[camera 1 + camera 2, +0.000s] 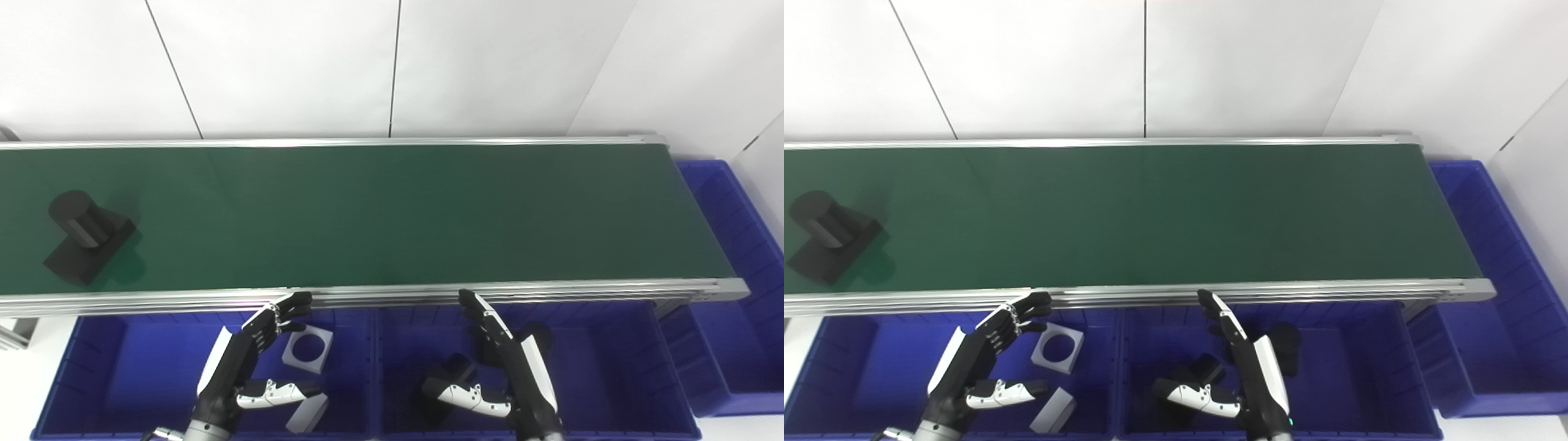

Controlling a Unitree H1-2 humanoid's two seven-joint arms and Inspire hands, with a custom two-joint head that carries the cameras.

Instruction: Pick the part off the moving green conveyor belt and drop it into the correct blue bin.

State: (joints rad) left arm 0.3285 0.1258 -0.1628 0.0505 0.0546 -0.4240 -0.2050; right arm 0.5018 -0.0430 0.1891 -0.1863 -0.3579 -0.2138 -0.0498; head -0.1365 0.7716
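A black part [86, 237], a cylinder on a square base, lies on the green conveyor belt [380, 214] at its far left. My left hand [257, 361] is open and empty, over the left blue bin [92, 373], just below the belt's near rail. My right hand [496, 367] is open and empty over the middle blue bin [606, 373]. Both hands are far to the right of the part.
The left bin holds white parts, one a square with a round hole [309, 348]. The middle bin holds black parts [450, 373]. A third blue bin [735, 245] stands at the belt's right end. A white wall is behind the belt.
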